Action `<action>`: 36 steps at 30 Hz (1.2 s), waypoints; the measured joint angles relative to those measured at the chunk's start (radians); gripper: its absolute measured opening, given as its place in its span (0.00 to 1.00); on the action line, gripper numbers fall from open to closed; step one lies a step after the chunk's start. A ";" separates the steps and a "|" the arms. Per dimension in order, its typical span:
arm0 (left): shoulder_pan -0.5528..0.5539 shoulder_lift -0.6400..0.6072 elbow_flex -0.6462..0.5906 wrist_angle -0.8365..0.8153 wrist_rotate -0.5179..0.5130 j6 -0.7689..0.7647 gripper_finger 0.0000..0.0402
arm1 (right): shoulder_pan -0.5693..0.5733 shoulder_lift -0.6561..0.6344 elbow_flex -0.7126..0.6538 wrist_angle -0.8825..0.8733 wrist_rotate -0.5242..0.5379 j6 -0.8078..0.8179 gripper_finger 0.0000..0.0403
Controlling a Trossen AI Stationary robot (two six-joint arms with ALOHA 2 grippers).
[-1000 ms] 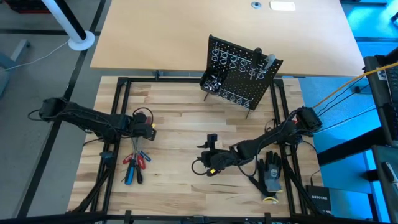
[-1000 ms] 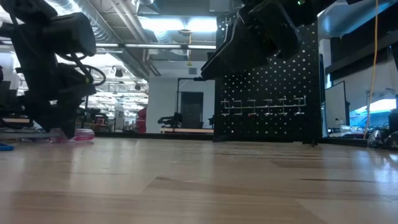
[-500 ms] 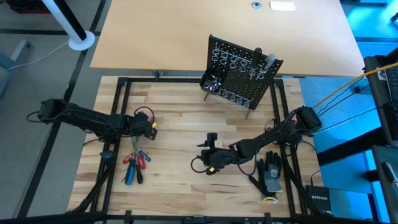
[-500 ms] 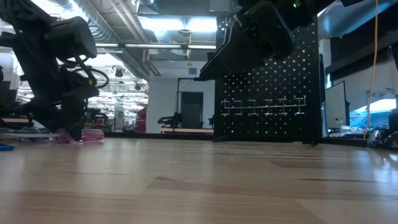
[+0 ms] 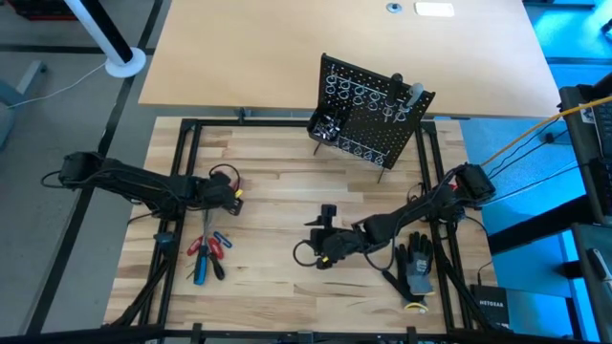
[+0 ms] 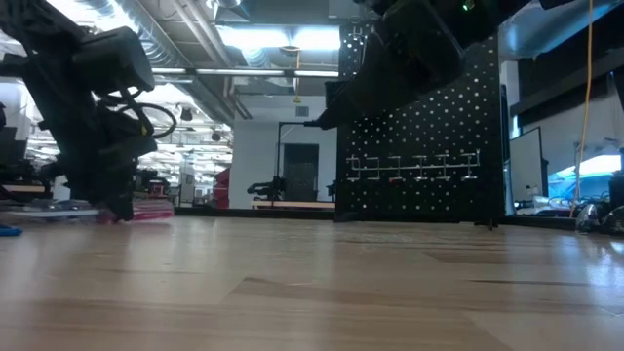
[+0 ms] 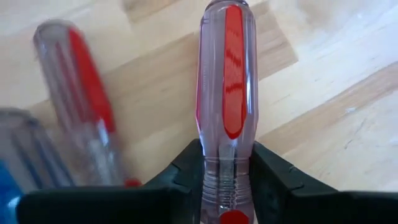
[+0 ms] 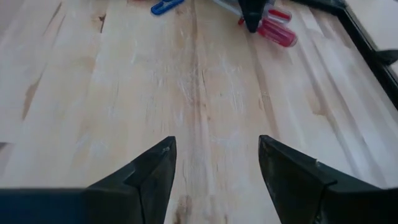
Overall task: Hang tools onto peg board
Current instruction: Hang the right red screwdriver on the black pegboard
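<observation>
Several tools (image 5: 206, 250) with red and blue handles lie on the wooden table at the near left. My left gripper (image 7: 227, 155) slants down onto them and is shut on a screwdriver with a clear, red-striped handle (image 7: 225, 81). A second red-striped handle (image 7: 87, 106) lies beside it. In the low view the gripper (image 6: 119, 207) stands at the table top. My right gripper (image 8: 214, 168) hangs open over bare wood mid-table (image 5: 325, 222). The peg board (image 5: 368, 119) stands upright at the far side on thin legs. My left gripper pinches the screwdriver's handle at its ribbed neck (image 7: 227, 168), one finger (image 7: 189, 165) on each side. The fingers come slanting down from the table's left and lie across the handle. The handle's rounded end (image 7: 227, 9) points away from the gripper, and the handle (image 6: 151, 208) is low at the table top.
A black-and-grey glove (image 5: 416, 268) lies near the right front corner. A black frame (image 5: 182, 172) borders the wooden work area. Bare wood lies between the tools and the peg board (image 6: 419, 146).
My left gripper has turned at the wrist and settled a little lower among the tools. In the low view the red handle in its grip has moved a little with it toward the middle. My right arm has kept still.
</observation>
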 joint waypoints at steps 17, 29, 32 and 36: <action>-0.002 -0.011 0.237 0.147 -0.181 0.357 0.21 | 0.105 -0.039 0.001 -0.035 0.235 0.050 0.56; -0.051 -0.014 0.302 0.655 -0.182 0.752 0.20 | 0.303 -0.151 0.001 -0.206 0.371 0.267 0.56; -0.073 -0.013 0.302 0.795 -0.145 0.844 0.20 | 0.368 -0.155 0.001 -0.287 0.453 0.442 0.56; -0.090 0.012 0.302 0.976 -0.060 0.940 0.21 | 0.433 -0.130 0.001 -0.396 0.559 0.667 0.56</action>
